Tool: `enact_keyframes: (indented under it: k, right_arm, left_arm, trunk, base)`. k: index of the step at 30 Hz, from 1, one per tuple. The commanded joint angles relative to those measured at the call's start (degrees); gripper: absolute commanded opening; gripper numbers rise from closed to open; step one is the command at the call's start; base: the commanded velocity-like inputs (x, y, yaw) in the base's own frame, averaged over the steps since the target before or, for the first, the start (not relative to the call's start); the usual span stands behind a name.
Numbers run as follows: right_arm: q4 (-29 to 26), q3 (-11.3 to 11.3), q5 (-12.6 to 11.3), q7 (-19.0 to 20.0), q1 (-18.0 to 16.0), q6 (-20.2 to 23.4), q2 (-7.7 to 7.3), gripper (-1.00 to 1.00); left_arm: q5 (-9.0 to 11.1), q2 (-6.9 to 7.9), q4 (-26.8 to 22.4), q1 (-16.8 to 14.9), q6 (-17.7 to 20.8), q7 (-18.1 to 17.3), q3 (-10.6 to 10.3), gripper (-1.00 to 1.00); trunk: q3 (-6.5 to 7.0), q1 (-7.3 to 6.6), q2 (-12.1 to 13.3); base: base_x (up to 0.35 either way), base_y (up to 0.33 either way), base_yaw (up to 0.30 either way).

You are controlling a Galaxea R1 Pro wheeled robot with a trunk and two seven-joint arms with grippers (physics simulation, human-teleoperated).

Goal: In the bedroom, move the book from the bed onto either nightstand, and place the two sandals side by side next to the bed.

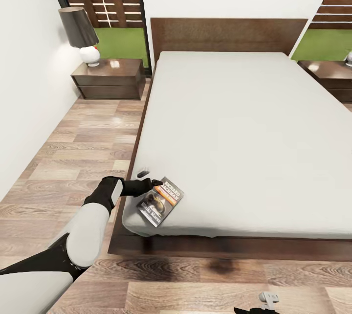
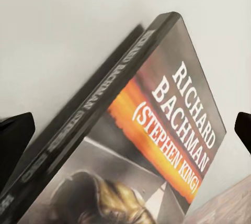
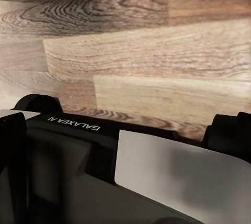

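From the head camera, the left gripper (image 1: 155, 183) reached over the near left corner of the bed (image 1: 234, 123), its fingertips at the left edge of the book (image 1: 160, 201), which lay flat on the grey mattress close to that corner. Beyond the fingers, at the head of the bed, stood a nightstand (image 1: 108, 78) carrying a lamp (image 1: 80, 34); a second nightstand (image 1: 328, 77) showed on the far side. The floor (image 1: 83, 152) between the gripper and the nearer nightstand looked open, with no sandals in sight there.

In the left wrist camera, the book (image 2: 157, 145) sat between the two dark fingertips (image 2: 14, 135), one on either side and both apart from the cover, so the fingers were spread and not yet pinching. The book may have been slightly tilted on the mattress, though the blur made that hard to judge.

The right wrist camera looked past the robot's own body (image 3: 104, 177) to the wood planks (image 3: 136, 56); that gripper's fingers were spread. Its tip (image 1: 266, 299) showed low in the head camera.

The step in hand seemed to be grasping the book. Next would call for closing on its thin edge, lifting clear of the mattress, then carrying it toward the nearer nightstand while avoiding the lamp.
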Motion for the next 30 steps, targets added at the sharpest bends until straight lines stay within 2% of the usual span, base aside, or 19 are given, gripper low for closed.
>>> enact_keyframes:
  k: [1,10,18,30]
  right_arm:
    - [0.1,-0.2,0.0,0.2,0.0,-0.1,-0.01,1.00]
    - [0.1,-0.2,0.0,0.2,0.0,-0.1,-0.01,1.00]
    - [0.1,-0.2,0.0,0.3,0.0,-0.1,-0.01,1.00]
    - [0.1,-0.2,0.0,0.3,0.0,-0.1,-0.01,1.00]
  left_arm:
    - [-1.4,-0.06,-0.1,0.0,0.2,-0.3,0.4,1.00]
    - [-1.4,-0.07,-0.1,0.0,0.2,-0.3,0.3,1.00]
    - [-1.4,-0.09,-0.1,0.1,0.2,-0.3,0.4,1.00]
    - [-1.3,-0.09,0.0,0.1,-1.5,-0.3,0.3,1.00]
  trunk:
    - [-0.04,0.00,0.0]
    - [-0.04,0.00,0.0]
    - [-0.04,0.00,0.0]
    - [-0.04,0.00,0.0]
  base:
    - [-0.003,0.000,0.000]
    - [-0.004,0.000,0.000]
    - [-0.139,0.000,0.000]
    - [-0.007,0.000,0.000]
